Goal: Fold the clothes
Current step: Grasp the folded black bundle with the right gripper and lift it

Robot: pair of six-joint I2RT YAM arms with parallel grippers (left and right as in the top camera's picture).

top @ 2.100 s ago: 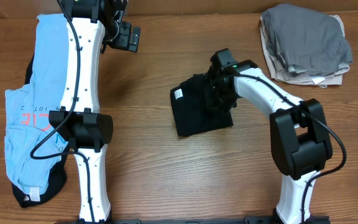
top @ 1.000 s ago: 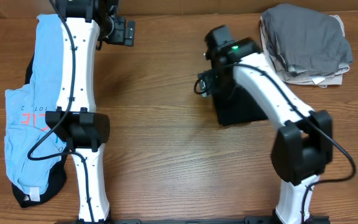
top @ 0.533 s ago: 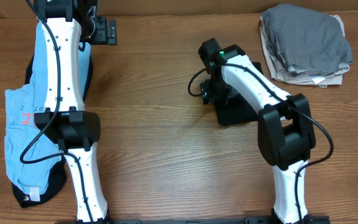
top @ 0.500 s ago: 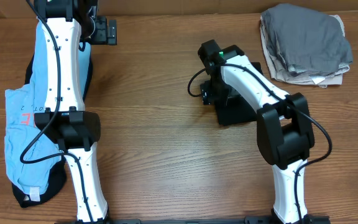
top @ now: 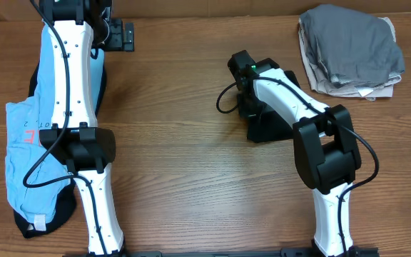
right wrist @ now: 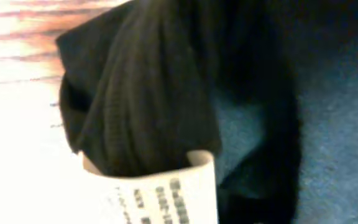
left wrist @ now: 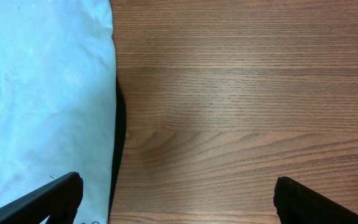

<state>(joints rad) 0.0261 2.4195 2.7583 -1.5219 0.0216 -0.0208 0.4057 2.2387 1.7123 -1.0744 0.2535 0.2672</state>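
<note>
Right of centre on the brown wooden desk (top: 184, 164), a folded black fabric T-shirt (top: 268, 128) lies under the right tool (top: 245, 107), which is closed on it. The middle lies open. At the far left corner the left tool (top: 127, 36) gapes beside a light blue printed shirt (top: 27, 135); piled grey and beige clothes (top: 352, 43) fill the far right corner.

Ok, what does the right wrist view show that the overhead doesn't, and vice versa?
Only right wrist: the white label with blurred print, sticking out of bunched folds of the black T-shirt. Only overhead: the light blue shirt at the left and the grey-and-beige pile at the far right. Both: the black T-shirt and the wooden table.
</note>
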